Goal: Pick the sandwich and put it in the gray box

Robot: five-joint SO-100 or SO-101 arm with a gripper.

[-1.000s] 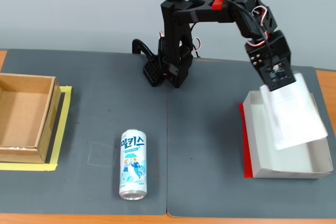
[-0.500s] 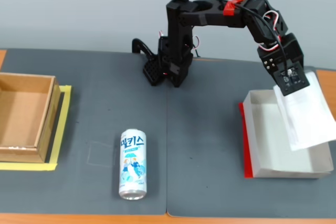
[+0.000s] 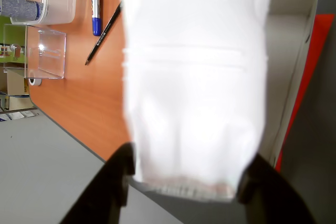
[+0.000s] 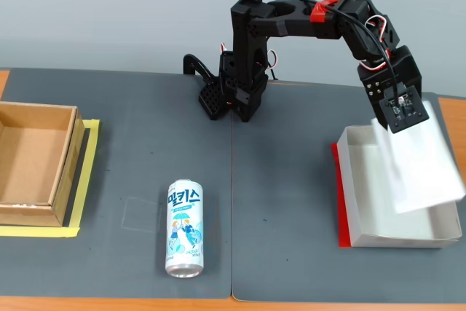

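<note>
Over the last second I've swung the sandwich (image 4: 419,165) outward, then eased it back toward the gray box (image 4: 358,202); I judge only lowering and release remain. The pincer (image 3: 181,182) is clamped on its near end. It hangs tilted over the box's 3 o'clock side, plain white, blurred at the wrist.

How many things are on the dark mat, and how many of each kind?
Fixed view tally:
Sandwiches: 1, the sandwich held in the gripper over the gray box
Boxes: 2, the gray box and the brown cardboard box
Drink cans: 1, the can lying on its side
Robot arms: 1, the arm
Total: 5
</note>
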